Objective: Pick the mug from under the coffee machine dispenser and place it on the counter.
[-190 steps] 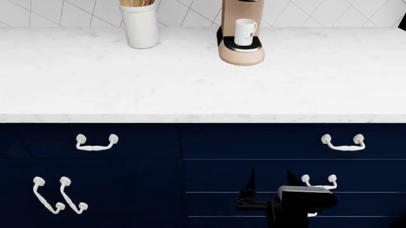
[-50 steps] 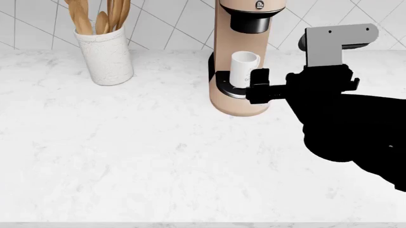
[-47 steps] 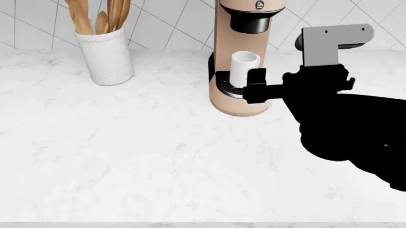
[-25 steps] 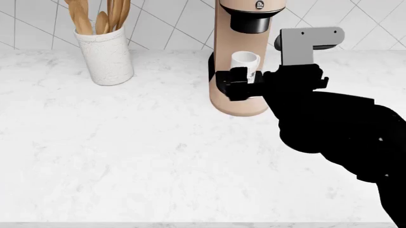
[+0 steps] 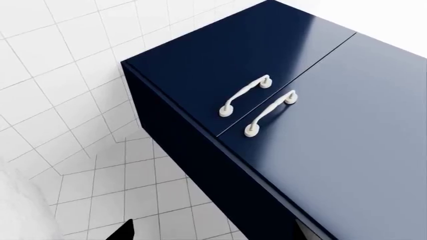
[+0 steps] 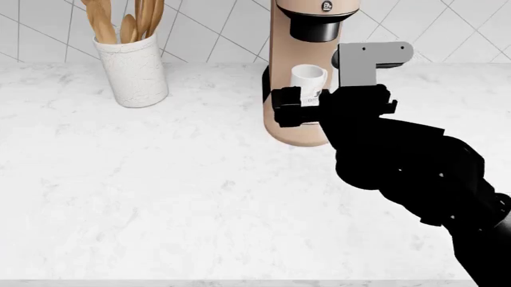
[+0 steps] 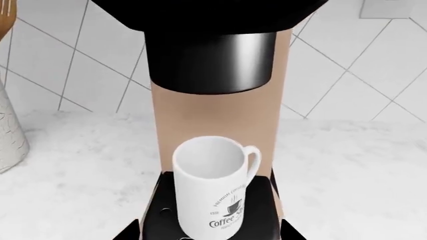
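The white mug [image 7: 210, 192] with a dark logo stands upright on the black drip tray [image 7: 157, 215] of the tan coffee machine [image 7: 273, 145], below the black spout head [image 7: 210, 65]. My right gripper [image 7: 210, 234] is open, its fingertips [image 7: 130, 232] still short of the mug. In the head view the right gripper [image 6: 302, 104] is at the machine [image 6: 300, 128] and partly hides the mug [image 6: 308, 78]. My left gripper [image 5: 213, 235] is open and empty, low beside the navy cabinet [image 5: 320, 130].
A speckled white crock [image 6: 131, 72] with wooden utensils stands at the back left of the marble counter [image 6: 160, 197]. The tiled wall [image 6: 215, 30] is right behind the machine. The left wrist view shows white cabinet handles [image 5: 257, 105] and tiled wall [image 5: 120, 185].
My right arm has moved left toward the coffee machine. Its open fingers are still short of the mug. The mug has not moved.
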`<state>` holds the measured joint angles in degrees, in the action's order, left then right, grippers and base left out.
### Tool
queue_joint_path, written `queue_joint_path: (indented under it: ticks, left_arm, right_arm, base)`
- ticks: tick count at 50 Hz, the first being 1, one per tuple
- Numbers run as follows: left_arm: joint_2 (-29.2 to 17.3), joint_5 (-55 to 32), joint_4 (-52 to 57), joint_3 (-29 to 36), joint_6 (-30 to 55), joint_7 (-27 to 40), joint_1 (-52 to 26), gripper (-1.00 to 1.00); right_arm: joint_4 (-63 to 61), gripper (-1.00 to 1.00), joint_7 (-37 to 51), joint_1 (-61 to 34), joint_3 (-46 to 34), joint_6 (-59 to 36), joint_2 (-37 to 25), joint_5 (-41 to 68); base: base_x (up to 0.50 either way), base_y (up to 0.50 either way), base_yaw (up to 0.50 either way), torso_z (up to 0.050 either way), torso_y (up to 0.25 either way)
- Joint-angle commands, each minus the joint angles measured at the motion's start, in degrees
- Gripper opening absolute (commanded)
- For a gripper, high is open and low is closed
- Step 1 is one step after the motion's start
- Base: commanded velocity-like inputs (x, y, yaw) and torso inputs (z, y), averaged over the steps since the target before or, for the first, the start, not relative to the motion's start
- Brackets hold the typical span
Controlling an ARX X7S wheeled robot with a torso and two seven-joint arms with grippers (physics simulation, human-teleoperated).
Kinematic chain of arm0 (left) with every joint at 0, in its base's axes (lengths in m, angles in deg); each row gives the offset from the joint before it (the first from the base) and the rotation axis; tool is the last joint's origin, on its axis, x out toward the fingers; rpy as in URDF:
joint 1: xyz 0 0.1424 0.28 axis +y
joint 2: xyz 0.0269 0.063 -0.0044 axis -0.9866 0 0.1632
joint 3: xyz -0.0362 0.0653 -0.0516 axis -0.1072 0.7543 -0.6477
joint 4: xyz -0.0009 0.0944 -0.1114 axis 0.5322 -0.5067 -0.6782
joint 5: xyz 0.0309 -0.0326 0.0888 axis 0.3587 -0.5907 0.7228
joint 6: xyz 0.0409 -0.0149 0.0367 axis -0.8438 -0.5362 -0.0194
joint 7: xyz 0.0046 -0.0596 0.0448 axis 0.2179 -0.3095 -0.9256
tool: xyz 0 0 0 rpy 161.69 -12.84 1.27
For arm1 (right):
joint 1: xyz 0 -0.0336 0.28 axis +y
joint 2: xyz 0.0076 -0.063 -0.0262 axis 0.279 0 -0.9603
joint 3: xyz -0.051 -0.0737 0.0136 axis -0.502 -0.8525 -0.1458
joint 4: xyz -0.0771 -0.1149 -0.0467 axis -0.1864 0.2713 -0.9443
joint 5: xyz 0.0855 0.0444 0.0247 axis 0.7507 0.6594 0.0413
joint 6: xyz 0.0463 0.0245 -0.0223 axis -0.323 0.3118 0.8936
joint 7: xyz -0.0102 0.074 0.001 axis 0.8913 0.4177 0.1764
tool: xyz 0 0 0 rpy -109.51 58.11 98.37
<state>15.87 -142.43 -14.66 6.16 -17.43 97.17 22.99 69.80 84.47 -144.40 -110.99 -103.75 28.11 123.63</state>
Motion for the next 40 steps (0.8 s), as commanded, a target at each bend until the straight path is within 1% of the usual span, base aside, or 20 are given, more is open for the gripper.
queue_joint_path:
  ticks: [1,27,40]
  left_arm:
    - [-0.13,0.15,0.04,0.05,-0.21,0.15,0.16,1.0]
    - [-0.2,0.38,-0.06,0.22,-0.42,0.21,0.18,1.0]
    - [-0.14,0.31,-0.25,0.25,-0.36,-0.01,0.16,1.0]
  right_arm:
    - [1.72,1.0,-1.12,1.12,-0.17,1.9,1.17,-1.58]
    - [5.47,1.0,-1.73,1.21,-0.78,3.56,3.23,-4.28]
    - [8.24,1.0,-3.54,1.52,-0.96,5.18,4.69,-5.64]
  base:
    - [0.0,0.0,0.0,0.0,0.0]
    - [0.0,0.0,0.0,0.0,0.0]
    - [0.0,0.0,0.0,0.0,0.0]
